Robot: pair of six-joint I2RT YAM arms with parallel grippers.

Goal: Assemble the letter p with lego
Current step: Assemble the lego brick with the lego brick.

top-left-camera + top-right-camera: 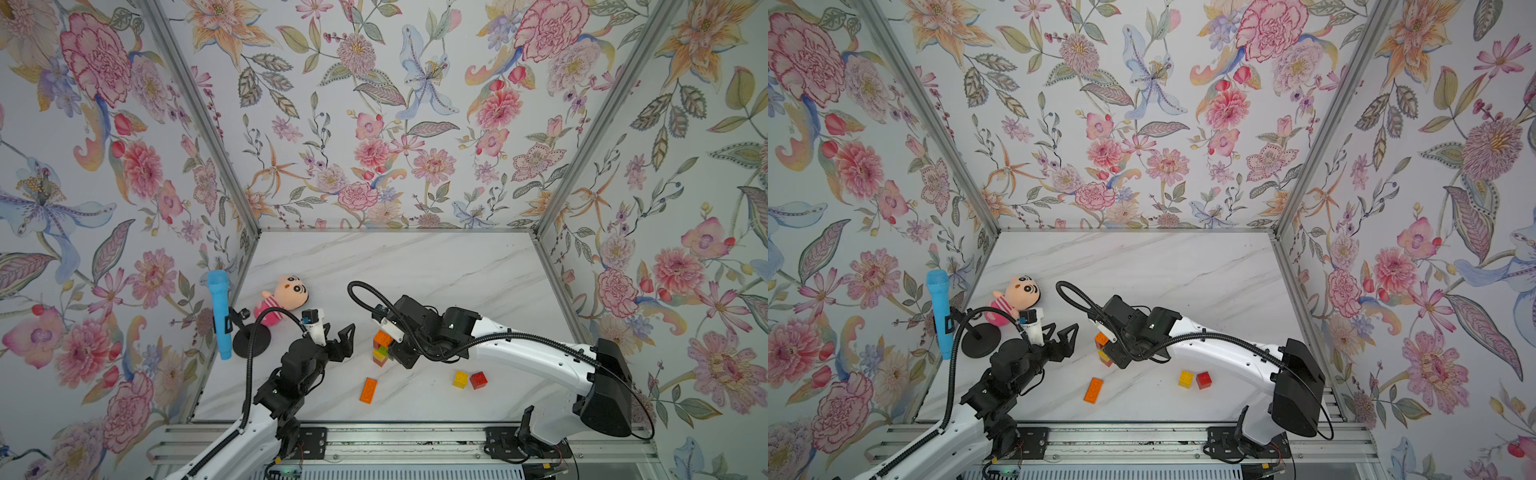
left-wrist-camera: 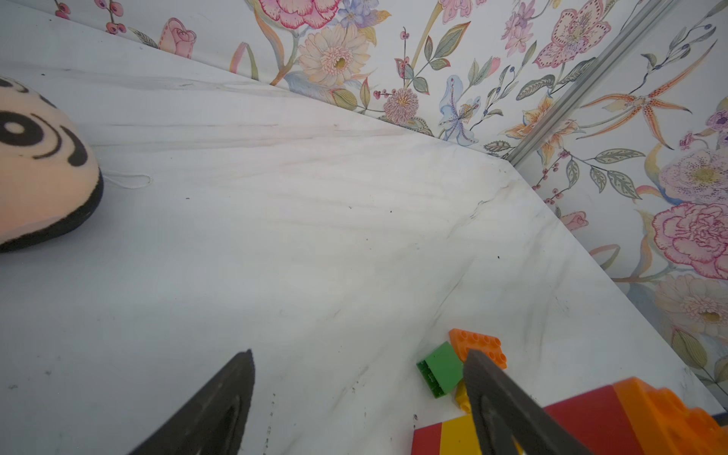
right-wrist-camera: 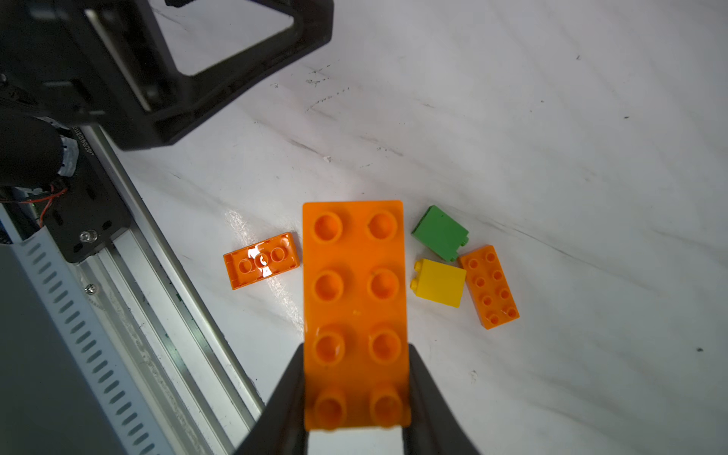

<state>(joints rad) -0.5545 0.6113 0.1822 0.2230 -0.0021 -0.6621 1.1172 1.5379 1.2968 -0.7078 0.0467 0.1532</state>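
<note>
The right pincer is clamping the long orange brick atop the red-and-yellow stack mid-worktop, while the left pincer is hanging with jaws apart just left.

In both top views the left arm comes in from the lower left edge and angles toward frame centre. Its left gripper points to the upper right with the jaws wide apart. The right arm stretches from the lower right leftward across the middle, its wrist bent downward. In the right wrist view the right gripper has both fingers pressed against the sides of an orange brick.
</note>
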